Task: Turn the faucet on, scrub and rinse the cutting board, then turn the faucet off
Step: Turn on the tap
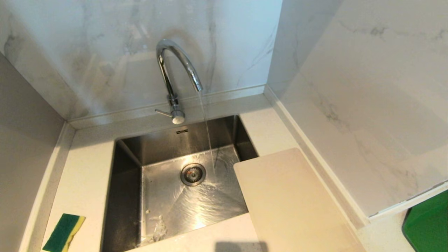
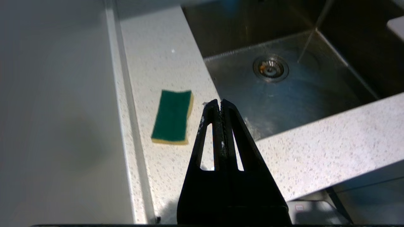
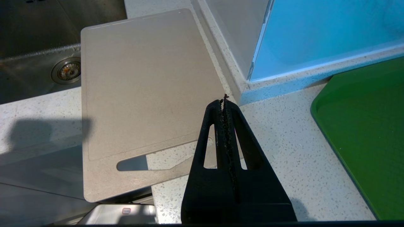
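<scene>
I saw both pincers closed and empty: the left pincer (image 2: 221, 102) above the counter (image 2: 315, 148) near one sponge (image 2: 172, 116), the right pincer (image 3: 224, 102) above one board (image 3: 142, 91) overhanging the sink (image 1: 122, 196). Farther back, one faucet (image 1: 175, 70) ran water.
</scene>
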{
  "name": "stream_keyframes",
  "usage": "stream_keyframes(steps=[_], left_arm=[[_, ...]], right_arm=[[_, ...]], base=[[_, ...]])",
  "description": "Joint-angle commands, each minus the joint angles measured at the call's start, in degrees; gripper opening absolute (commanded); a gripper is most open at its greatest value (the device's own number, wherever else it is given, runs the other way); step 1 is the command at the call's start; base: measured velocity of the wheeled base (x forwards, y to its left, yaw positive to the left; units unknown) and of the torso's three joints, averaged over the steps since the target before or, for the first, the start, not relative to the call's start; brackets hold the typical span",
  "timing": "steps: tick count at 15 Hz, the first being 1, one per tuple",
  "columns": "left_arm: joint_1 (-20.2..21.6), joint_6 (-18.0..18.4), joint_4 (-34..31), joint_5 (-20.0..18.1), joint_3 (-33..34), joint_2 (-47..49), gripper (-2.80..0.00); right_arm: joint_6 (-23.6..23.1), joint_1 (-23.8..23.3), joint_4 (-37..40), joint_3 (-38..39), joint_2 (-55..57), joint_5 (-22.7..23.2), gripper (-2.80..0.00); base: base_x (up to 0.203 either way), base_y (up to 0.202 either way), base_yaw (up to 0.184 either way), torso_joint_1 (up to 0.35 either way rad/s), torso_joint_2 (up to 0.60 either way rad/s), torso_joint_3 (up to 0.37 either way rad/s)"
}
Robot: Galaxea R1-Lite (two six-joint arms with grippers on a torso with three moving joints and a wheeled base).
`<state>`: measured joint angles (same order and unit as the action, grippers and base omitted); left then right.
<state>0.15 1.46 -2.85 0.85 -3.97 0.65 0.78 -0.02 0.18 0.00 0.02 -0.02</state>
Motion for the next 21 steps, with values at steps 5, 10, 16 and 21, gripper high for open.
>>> stream_keyframes(steps=[5,10,16,21], left_arm=[[0.08,0.65,-4.81,-4.75,-32.44,26.87,-2.80],[-1.85,0.38,-8.66,-5.54,-60.76,56.03,-2.80],[-14.61,-8.95,-20.76,5.93,-84.49,84.39,-2.80],[-16.80,-16.44,-22.98,13.14,-99.53,102.83,-2.80]], right_arm=[[0.00,0.10,-0.02,0.09,-0.02,0.02,-2.80],[0.01,0.02,-0.01,0.08,-0.02,0.02,-2.80],[0.01,0.02,-0.03,0.02,-0.02,0.02,-2.80],[0.01,0.02,-0.01,0.02,-0.02,0.02,-2.80]], base=[[0.000,0.000,0.000,0.000,0.00,0.000],[0.000,0.000,0.000,0.000,0.00,0.000],[0.000,0.000,0.000,0.000,0.00,0.000],[0.000,0.000,0.000,0.000,0.00,0.000]])
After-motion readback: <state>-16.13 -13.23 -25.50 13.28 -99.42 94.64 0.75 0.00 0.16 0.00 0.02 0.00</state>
